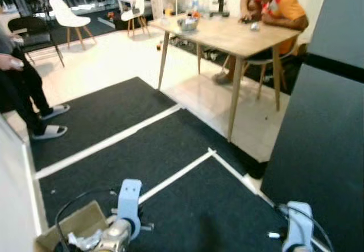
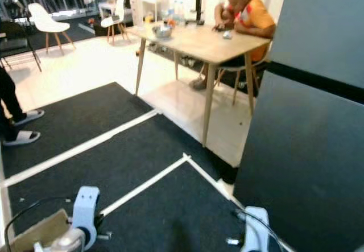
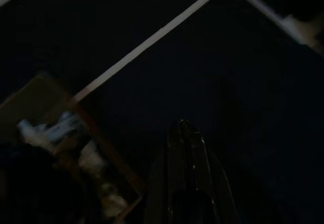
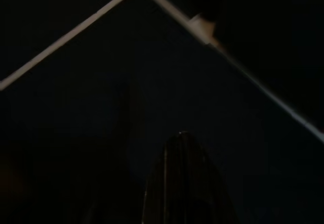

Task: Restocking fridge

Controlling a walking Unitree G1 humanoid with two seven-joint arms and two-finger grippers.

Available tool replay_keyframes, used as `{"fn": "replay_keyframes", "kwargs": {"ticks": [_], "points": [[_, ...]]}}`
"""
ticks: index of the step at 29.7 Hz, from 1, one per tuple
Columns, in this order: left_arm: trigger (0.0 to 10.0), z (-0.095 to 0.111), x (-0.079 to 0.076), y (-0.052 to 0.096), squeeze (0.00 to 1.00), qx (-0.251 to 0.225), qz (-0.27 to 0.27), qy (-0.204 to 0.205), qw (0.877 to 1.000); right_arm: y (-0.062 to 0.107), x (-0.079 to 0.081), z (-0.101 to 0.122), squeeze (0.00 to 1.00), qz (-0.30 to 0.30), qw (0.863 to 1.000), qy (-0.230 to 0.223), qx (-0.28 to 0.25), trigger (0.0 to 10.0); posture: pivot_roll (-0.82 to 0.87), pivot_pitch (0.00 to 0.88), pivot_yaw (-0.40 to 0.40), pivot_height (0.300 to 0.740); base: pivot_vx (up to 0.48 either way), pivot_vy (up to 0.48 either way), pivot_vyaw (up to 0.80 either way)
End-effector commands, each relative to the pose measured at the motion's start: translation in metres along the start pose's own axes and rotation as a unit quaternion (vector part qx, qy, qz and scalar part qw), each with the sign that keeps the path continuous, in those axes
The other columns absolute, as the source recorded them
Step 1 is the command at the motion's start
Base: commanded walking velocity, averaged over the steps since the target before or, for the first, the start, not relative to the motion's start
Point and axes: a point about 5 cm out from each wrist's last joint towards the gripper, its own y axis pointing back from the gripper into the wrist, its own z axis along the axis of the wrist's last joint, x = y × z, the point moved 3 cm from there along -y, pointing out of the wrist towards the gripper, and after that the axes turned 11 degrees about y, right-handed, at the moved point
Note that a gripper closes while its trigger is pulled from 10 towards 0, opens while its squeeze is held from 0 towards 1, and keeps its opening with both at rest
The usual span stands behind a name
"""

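Both wrist views are reading very dark. The left gripper (image 3: 185,133) is hanging over the dark carpet (image 1: 170,144), its two black fingers lying pressed together, clenched on nothing. The right gripper (image 4: 182,143) is showing only as one dark tapered shape, so whether it is clenched or released cannot be told.

The fridge (image 2: 307,121) is standing at the robot's right as a tall dark slab, its door closed; its top and far side are being cut off by the frame. A cardboard box (image 1: 71,223) is sitting on the carpet by the left arm, cut off at the lower edge, and its pale contents are too blurred to identify.

White tape lines (image 1: 170,178) are crossing the carpet, and open carpet is lying between the arms and ahead of them. Beyond the carpet's far edge a wooden table (image 1: 227,33) is standing on pale floor, with a seated person (image 1: 276,7) at its far corner. Another person's legs (image 1: 25,98) are showing at the left edge.
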Motion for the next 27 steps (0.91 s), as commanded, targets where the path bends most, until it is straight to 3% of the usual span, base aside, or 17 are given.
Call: {"fn": "replay_keyframes", "kwargs": {"ticks": [1,27], "points": [[10.0,0.0008,-0.0033,-0.0008,0.0,-0.002,-0.006,0.001,1.0,0.0013,-0.0036,-0.0069,0.0,-0.006,1.0,-0.002,0.012,10.0,-0.06,0.0,0.034,0.74,0.39,0.0,0.0],[10.0,0.0016,-0.0058,-0.0017,0.0,0.003,-0.017,-0.003,1.0,0.0011,-0.0052,-0.0065,0.0,-0.009,1.0,-0.01,0.014,10.0,-0.07,0.0,0.036,0.74,0.395,0.0,0.0]]}}
